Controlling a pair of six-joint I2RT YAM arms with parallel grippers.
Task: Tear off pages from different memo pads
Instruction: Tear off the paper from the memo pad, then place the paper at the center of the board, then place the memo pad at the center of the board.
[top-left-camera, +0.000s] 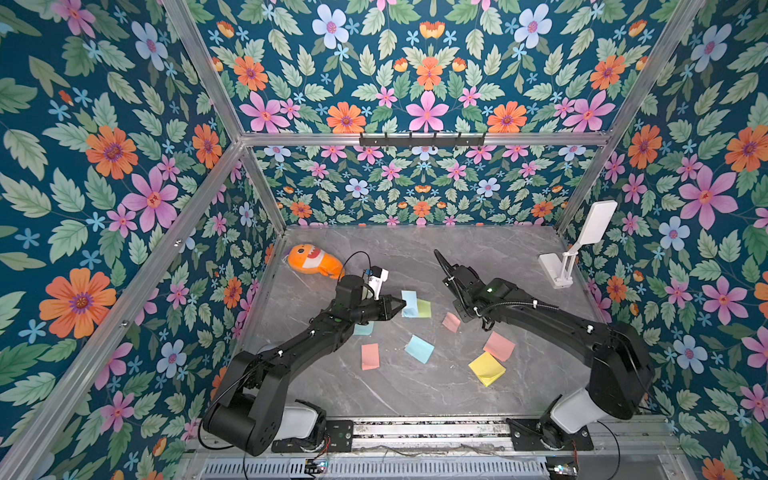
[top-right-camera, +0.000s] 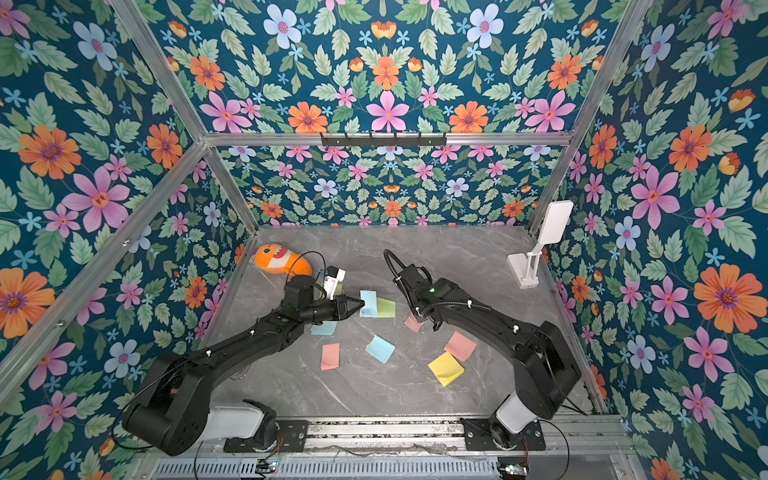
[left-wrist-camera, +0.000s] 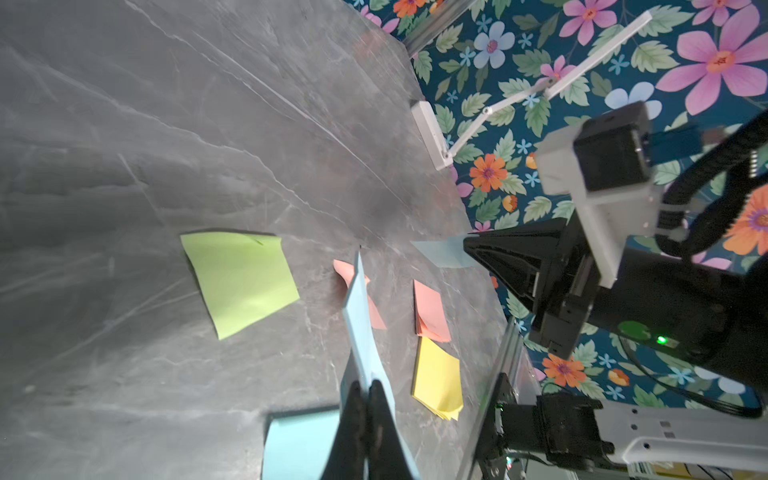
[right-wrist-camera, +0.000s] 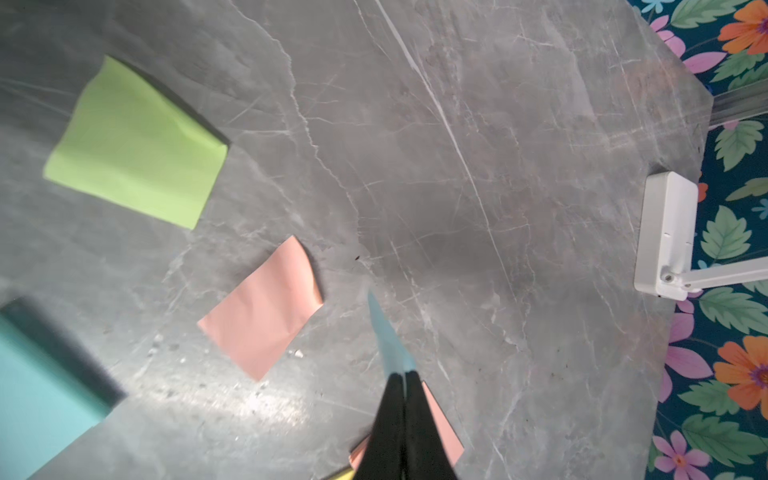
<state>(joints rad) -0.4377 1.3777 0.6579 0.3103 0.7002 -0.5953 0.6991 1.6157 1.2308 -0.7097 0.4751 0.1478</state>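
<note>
Left gripper (left-wrist-camera: 366, 387) pinches one blue page (left-wrist-camera: 361, 316), right gripper (right-wrist-camera: 403, 379) another blue page (right-wrist-camera: 388, 336), each between closed fingers (left-wrist-camera: 379, 401); we judge such light, limp sheets best nipped along an edge.

Grey marble table (top-left-camera: 415, 395) holds memo pads (top-left-camera: 487, 368), loose pages (top-left-camera: 451, 322), plush fish (top-left-camera: 313, 262) and white stand (top-left-camera: 555, 270).

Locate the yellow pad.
In both top views the yellow pad lies on the table, toward the front on the robot's right. The pink pad sits right behind it.
</note>
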